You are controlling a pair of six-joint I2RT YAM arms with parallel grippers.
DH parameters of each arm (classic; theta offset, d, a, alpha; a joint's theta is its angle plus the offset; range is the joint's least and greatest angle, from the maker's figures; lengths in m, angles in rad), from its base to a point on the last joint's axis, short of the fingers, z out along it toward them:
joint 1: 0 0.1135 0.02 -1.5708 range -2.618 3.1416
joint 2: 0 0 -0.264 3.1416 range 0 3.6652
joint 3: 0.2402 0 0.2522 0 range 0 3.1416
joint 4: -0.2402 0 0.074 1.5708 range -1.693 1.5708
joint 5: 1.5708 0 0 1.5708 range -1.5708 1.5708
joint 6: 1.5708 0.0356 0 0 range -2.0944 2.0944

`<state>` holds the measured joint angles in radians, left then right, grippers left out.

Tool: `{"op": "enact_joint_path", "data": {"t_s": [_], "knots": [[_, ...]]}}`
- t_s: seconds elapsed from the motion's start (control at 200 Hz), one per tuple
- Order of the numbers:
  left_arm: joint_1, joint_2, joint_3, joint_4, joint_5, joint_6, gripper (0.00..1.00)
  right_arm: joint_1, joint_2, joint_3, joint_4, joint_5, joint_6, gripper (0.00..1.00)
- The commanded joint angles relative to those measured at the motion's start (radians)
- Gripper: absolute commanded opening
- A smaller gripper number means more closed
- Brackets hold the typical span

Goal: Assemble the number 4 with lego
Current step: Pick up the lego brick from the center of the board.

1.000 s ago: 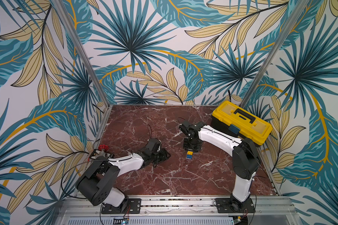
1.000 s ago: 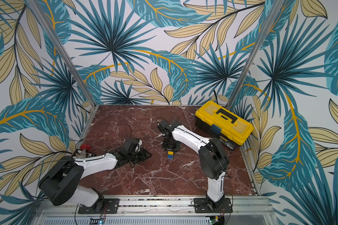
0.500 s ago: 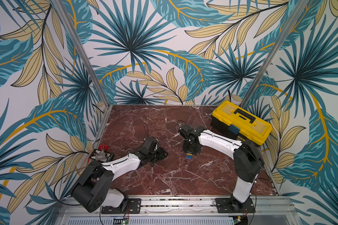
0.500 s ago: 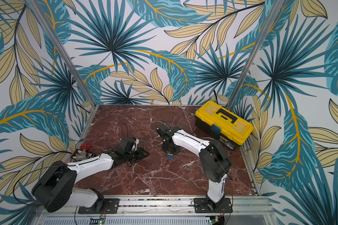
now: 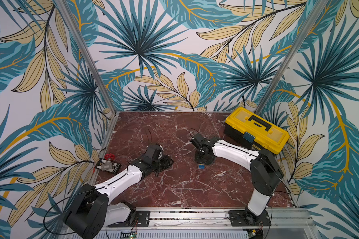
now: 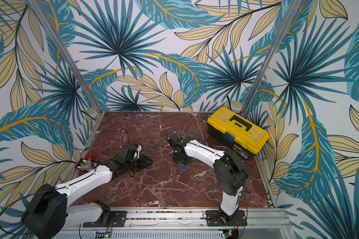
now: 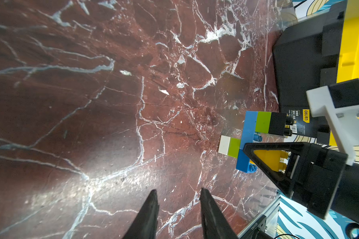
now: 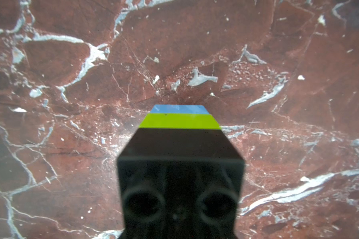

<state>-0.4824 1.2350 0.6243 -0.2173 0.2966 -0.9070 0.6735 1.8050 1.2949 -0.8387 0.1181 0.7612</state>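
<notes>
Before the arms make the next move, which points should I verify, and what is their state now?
1. Grip: right claw shut on the yellow bricks of the number 4: ok.
2. Free arm: left claw open and empty: ok.
3. Gap: bare table between left claw and number 4: ok.
4. Joints: visible bricks of the number 4 sit joined: ok.
5. Support: number 4 resting on the table or lifted: cannot tell.
6. Clearance: yellow toolbox apart from the number 4 in a top view: ok.

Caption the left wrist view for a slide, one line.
Right gripper grips the lego number 4 by its yellow bricks near the yellow toolbox; left gripper open and empty.
</notes>
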Motion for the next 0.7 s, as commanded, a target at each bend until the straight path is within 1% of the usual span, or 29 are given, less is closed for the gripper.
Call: {"op": "enact_joint_path", "data": {"t_s": [0.0,0.075,0.18,0.235,0.32,0.36,0.456,0.586,0.696], "knots": [[0.006,-0.050,0.051,-0.073,-0.025,0.025,0.41,-0.009,0.035,-0.060,-0.155,0.009,-0.107,0.02],[0.006,-0.079,0.072,-0.120,-0.039,0.034,0.45,-0.012,-0.019,-0.026,-0.150,-0.030,-0.183,0.03],[0.011,-0.119,0.106,-0.176,-0.059,0.043,0.49,-0.017,-0.076,-0.010,-0.116,-0.160,-0.296,0.04],[0.013,-0.138,0.122,-0.199,-0.067,0.046,0.49,-0.023,-0.098,-0.015,-0.090,-0.282,-0.348,0.05],[0.015,-0.164,0.134,-0.221,-0.087,0.048,0.50,-0.034,-0.111,-0.029,-0.050,-0.435,-0.409,0.06],[0.017,-0.173,0.135,-0.226,-0.097,0.048,0.50,-0.038,-0.108,-0.032,-0.036,-0.529,-0.435,0.07],[0.023,-0.185,0.126,-0.232,-0.118,0.043,0.50,-0.042,-0.079,-0.039,-0.004,-0.691,-0.477,0.09],[0.033,-0.171,0.126,-0.243,-0.104,0.048,0.50,-0.052,-0.013,-0.026,0.021,-0.802,-0.515,0.11],[0.036,-0.135,0.137,-0.249,-0.082,0.051,0.50,-0.080,0.054,0.004,0.039,-0.852,-0.526,0.13]]}}
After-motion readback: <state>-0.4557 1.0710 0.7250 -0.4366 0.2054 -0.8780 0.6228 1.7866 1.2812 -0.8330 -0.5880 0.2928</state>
